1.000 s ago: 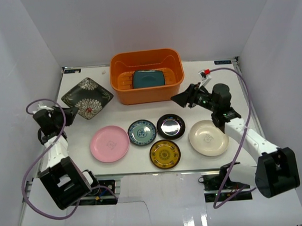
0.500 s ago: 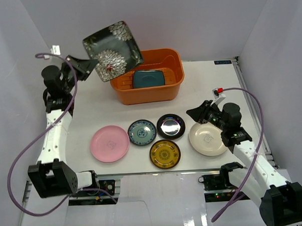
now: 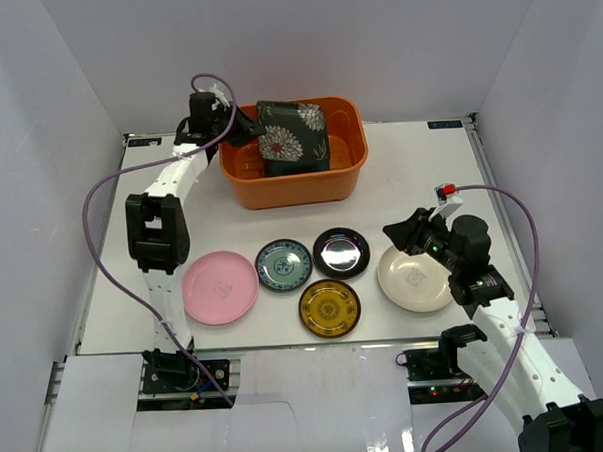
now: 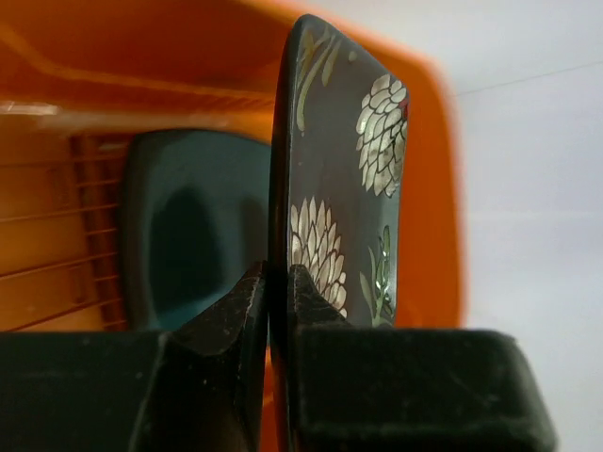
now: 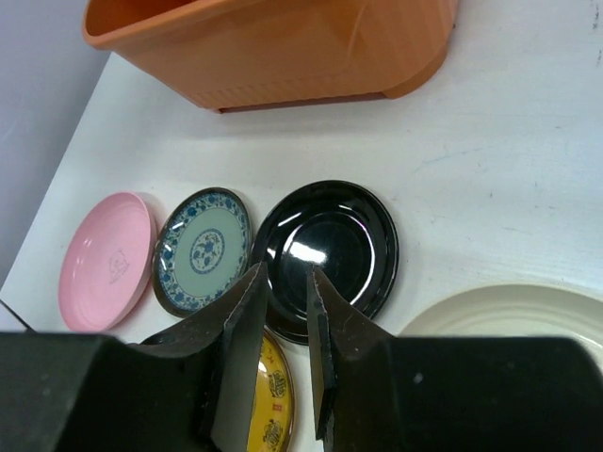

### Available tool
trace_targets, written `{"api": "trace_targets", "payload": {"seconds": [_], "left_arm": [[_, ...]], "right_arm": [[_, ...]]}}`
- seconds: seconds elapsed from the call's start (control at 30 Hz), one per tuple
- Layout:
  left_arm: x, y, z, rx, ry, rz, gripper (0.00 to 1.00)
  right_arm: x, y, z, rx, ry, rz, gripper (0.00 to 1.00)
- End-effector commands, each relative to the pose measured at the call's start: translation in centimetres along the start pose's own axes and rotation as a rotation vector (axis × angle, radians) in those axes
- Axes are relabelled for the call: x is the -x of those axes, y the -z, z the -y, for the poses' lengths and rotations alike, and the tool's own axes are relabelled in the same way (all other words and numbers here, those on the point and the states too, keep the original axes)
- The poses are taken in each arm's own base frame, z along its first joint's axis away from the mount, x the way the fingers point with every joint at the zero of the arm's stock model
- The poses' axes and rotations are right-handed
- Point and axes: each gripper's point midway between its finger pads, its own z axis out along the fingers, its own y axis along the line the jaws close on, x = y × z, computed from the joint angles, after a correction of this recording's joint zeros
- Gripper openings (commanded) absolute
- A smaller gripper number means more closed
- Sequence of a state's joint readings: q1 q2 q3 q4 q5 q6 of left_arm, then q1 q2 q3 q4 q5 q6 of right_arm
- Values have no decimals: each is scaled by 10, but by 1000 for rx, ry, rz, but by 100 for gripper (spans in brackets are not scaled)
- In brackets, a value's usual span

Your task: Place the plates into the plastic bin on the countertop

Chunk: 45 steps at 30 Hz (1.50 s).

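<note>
My left gripper (image 3: 239, 134) is shut on the edge of the dark floral plate (image 3: 290, 136) and holds it tilted on edge inside the orange plastic bin (image 3: 351, 174). In the left wrist view the gripper (image 4: 276, 273) pinches that plate (image 4: 349, 188) above the teal plate (image 4: 179, 235) lying on the bin's bottom. The pink (image 3: 218, 287), blue-patterned (image 3: 283, 265), black (image 3: 341, 252), yellow (image 3: 330, 308) and cream (image 3: 416, 276) plates lie on the countertop (image 3: 429, 170). My right gripper (image 3: 392, 229) is narrowly open and empty, above the cream plate's far left edge.
White walls close in the countertop on the left, back and right. The right wrist view shows the bin (image 5: 283, 47) beyond the pink (image 5: 104, 259), blue-patterned (image 5: 203, 250), yellow (image 5: 268, 405) and cream (image 5: 518, 320) plates. A metal rail (image 3: 287, 359) runs along the near edge.
My left arm has carried the floral plate from the table's left, up high, then down into the bin. My right arm has drawn back from the bin toward the cream plate.
</note>
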<state>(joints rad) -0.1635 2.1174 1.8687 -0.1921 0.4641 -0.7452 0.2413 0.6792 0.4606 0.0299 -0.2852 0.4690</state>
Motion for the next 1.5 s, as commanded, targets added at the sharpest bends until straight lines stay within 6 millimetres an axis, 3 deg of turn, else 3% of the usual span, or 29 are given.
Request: {"api": "trace_targets", "payload": {"seconds": [0.0, 0.2, 0.33, 0.37, 0.43, 0.47, 0.6, 0.7, 0.8, 0.9, 0.93, 1.03, 1.1, 1.27, 1.37, 1.4, 1.47], "left_arm": [[33, 18, 67, -131, -72, 59, 0], [12, -6, 32, -65, -28, 7, 0], [-4, -16, 11, -26, -6, -27, 0], [-6, -16, 10, -26, -5, -35, 13], [-10, -19, 7, -24, 0, -46, 28], [-10, -19, 7, -26, 0, -48, 46], [-10, -17, 16, -53, -4, -57, 78], [-7, -11, 30, -81, -25, -55, 91], [7, 4, 59, -132, -91, -21, 98], [32, 30, 90, -147, -225, 77, 98], [42, 47, 102, -144, -295, 124, 98], [63, 72, 100, -45, -398, 229, 98], [63, 90, 94, 19, -420, 251, 98], [36, 122, 70, 133, -403, 205, 98], [4, 166, 43, 243, -333, 224, 96], [-19, 189, 29, 285, -305, 217, 95], [-44, 219, -11, 448, -253, 212, 93]], "right_arm": [[-1, 3, 8, -37, 28, 5, 30], [-10, 9, 19, -87, 26, -12, 32], [-15, 10, 28, -130, 21, -23, 41], [-18, 10, 29, -135, 17, -29, 44], [-18, 11, 31, -147, 17, -30, 52], [-19, 11, 32, -151, 16, -31, 55], [-18, 14, 32, -162, 18, -33, 63], [-16, 16, 34, -176, 22, -35, 68], [-16, 16, 37, -195, 24, -37, 80], [-23, 15, 40, -202, 17, -59, 89], [-27, 14, 41, -196, 13, -72, 90], [-35, 12, 39, -173, 3, -98, 95], [-35, 11, 37, -159, 3, -92, 98], [-33, 9, 30, -115, 11, -90, 96], [-38, 8, 24, -74, 8, -100, 100], [-36, 6, 21, -51, 7, -88, 100], [-41, 5, 13, -3, -5, -104, 95]]}}
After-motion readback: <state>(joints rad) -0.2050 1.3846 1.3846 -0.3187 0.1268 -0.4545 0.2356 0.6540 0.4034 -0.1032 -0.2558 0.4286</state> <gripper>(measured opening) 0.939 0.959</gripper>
